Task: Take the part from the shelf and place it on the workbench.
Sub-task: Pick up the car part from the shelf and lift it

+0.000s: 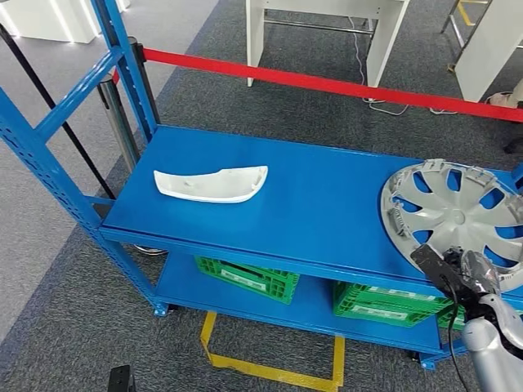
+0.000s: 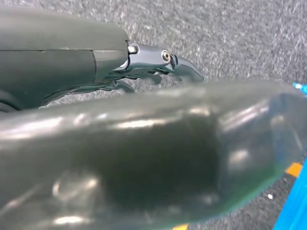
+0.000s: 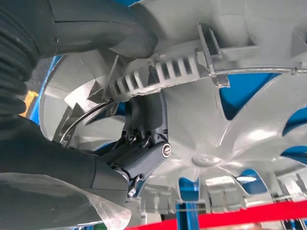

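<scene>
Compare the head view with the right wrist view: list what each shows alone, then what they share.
Head view alone: the white curved plastic trim piece lying on the blue metal shelf, green plastic crates below it, and the yellow floor marking.

Right wrist view alone: the ribbed clips on the wheel cover's rim, up close.

Both: the silver spoked plastic wheel cover, the right robot hand gripping its rim, and the red barrier tape.
</scene>
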Robot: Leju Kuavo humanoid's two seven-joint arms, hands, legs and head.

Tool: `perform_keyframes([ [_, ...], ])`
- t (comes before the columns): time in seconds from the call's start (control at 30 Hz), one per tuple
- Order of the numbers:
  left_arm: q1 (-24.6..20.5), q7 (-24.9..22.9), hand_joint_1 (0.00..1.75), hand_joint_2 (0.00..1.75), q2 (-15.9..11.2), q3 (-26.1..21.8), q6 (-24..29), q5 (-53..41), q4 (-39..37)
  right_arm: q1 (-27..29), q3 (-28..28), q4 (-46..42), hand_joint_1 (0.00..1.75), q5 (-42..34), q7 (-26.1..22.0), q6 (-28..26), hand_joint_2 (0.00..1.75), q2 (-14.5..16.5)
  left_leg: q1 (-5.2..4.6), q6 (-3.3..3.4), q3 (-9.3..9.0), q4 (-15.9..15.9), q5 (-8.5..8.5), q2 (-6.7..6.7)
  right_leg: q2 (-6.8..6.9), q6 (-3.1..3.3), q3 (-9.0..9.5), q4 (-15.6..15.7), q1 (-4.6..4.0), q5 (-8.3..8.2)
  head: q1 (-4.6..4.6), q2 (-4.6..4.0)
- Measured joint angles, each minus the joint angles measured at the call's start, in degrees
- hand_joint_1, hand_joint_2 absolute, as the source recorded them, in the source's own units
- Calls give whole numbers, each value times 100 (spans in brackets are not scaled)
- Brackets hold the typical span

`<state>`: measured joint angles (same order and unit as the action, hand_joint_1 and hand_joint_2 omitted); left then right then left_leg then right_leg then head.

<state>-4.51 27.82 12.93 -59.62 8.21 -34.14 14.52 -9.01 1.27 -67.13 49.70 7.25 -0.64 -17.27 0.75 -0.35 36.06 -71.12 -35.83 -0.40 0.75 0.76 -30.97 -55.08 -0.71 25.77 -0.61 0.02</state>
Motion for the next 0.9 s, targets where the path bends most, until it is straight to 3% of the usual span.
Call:
perform_keyframes([
  [0.03, 9, 0, 0, 0, -12, -6, 3, -11, 0, 5, -14, 21, 175, 29, -51, -66, 175, 0, 8, -25, 104, -184, -31, 1, 0, -7, -2, -4, 10, 7, -1, 0],
  [0.07, 17, 0, 0, 0, -22, -11, 7, -22, 1, 10, -36, 40, 175, 59, -102, -130, 175, 0, 16, -49, 123, -177, 53, 2, -1, -20, -4, -13, 27, 16, -2, 0],
  [0.17, 23, 3, 0, 0, -39, -16, 16, -40, 1, 17, -129, 69, 175, 130, -235, -294, 175, -2, 46, -114, -266, 768, 633, 16, -6, -115, -29, -121, 79, 79, 7, 0],
  [0.23, 17, 6, 0, 0, -39, -17, 21, -47, 1, 20, -196, 74, 175, 151, -297, -365, 175, -6, 46, -54, -408, 1150, 763, 1, -17, -190, -91, -218, 77, 119, 11, 0],
  [0.37, 24, 14, 0, 0, -41, -25, 25, -72, -1, 81, -296, 79, 175, 156, -416, -452, 175, -11, 29, 152, -370, 1173, 778, -15, -32, -286, -189, -307, 101, 178, 7, 0],
  [0.43, 13, 21, 0, 0, -42, -27, 27, -82, 1, 103, -328, 81, 175, 156, -441, -469, 175, -11, 36, 213, -350, 1185, 799, -12, -43, -328, -420, -751, 117, 451, -16, 0],
  [0.5, 12, 27, 0, 0, -43, -29, 28, -87, 1, 125, -349, 83, 175, 160, -480, -511, 175, -11, 26, 237, -318, 1183, 805, -12, -51, -353, -789, -1516, 128, 794, -28, 0],
  [0.53, 15, 29, 0, 0, -43, -32, 28, -90, 1, 144, -357, 84, 175, 169, -514, -557, 175, -11, 24, 239, -309, 1182, 807, -13, -52, -359, -927, -1794, 131, 873, -27, 0],
  [0.57, 19, 32, 0, 0, -43, -34, 27, -94, 1, 170, -364, 80, 175, 190, -560, -623, 175, -11, 25, 239, -307, 1180, 807, -16, -52, -361, -979, -1896, 134, 853, -28, 0],
  [0.6, 20, 37, 0, 0, -42, -37, 27, -103, 1, 201, -368, 65, 175, 234, -609, -722, 175, -11, 28, 237, -312, 1179, 805, -23, -52, -358, -910, -1752, 140, 715, -28, 0],
  [0.7, 10, 64, 0, 0, -40, -38, 51, -193, 1, 318, -373, -60, 175, 605, -742, -1217, 175, -8, 23, 192, -317, 1171, 794, -53, -66, -344, -362, -643, 161, 224, -29, 1],
  [0.77, 8, 108, 0, 0, -40, -35, 105, -280, 0, 466, -367, -213, 175, 1114, -825, -1749, 175, -1, 4, 124, -289, 1172, 807, -71, -80, -322, -211, -344, 151, 203, -29, 2],
  [0.83, 13, 158, 0, 0, -38, -29, 160, -340, -1, 662, -359, -409, 175, 1668, -899, -2293, 175, 19, 0, 61, -276, 1181, 811, -78, -75, -265, -213, -332, 150, 194, -30, 1],
  [0.9, 8, 191, 0, 0, -38, -17, 175, -371, -1, 818, -357, -597, 175, 2094, -939, -2728, 175, 53, -2, 14, -212, 1020, 680, -51, -63, -185, -210, -316, 165, 182, -17, 0],
])
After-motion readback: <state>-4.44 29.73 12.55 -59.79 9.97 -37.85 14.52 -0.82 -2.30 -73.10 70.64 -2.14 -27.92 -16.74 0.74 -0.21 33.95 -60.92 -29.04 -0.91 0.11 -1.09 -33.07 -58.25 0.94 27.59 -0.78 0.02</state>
